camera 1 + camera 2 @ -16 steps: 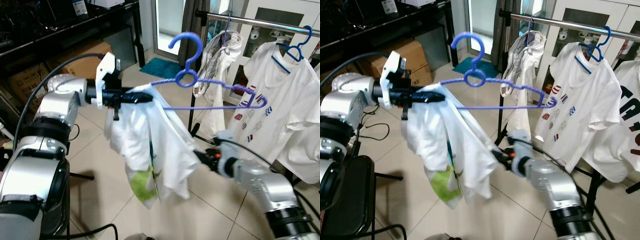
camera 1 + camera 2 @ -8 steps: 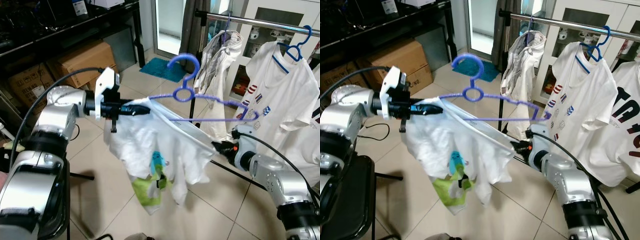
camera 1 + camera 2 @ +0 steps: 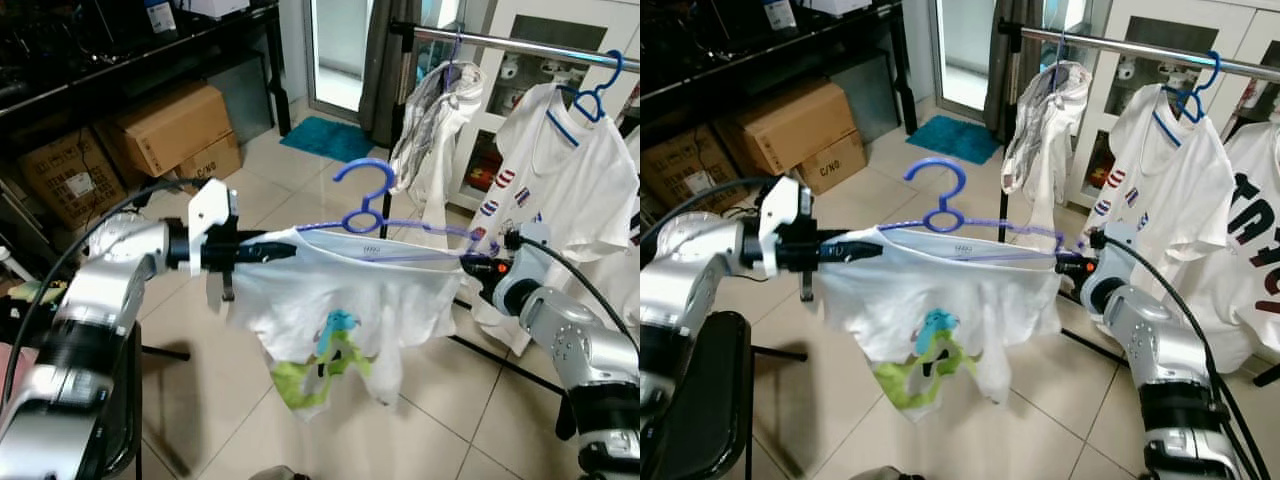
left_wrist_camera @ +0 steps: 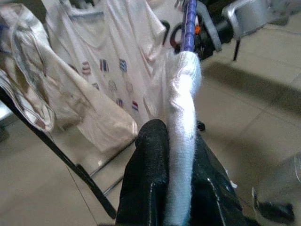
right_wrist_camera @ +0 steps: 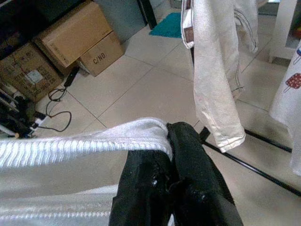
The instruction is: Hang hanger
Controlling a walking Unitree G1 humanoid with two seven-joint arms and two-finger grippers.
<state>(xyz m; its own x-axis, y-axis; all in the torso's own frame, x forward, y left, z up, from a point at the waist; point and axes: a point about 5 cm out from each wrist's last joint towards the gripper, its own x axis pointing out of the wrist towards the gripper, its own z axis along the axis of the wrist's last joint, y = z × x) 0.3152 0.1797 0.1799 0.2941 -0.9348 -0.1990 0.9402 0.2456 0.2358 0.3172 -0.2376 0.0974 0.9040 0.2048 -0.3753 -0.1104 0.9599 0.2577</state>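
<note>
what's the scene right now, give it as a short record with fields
garment: white t-shirt with a green and blue print, stretched level between the two grippers
hanger: blue hanger threaded through the collar, hook upright above it
left gripper: shut on one shoulder of the shirt
right gripper: shut on the other shoulder
rack: metal rail behind, holding a printed white shirt on another blue hanger and a pale garment
floor: beige tiles; cardboard boxes off to the robot's left
</note>
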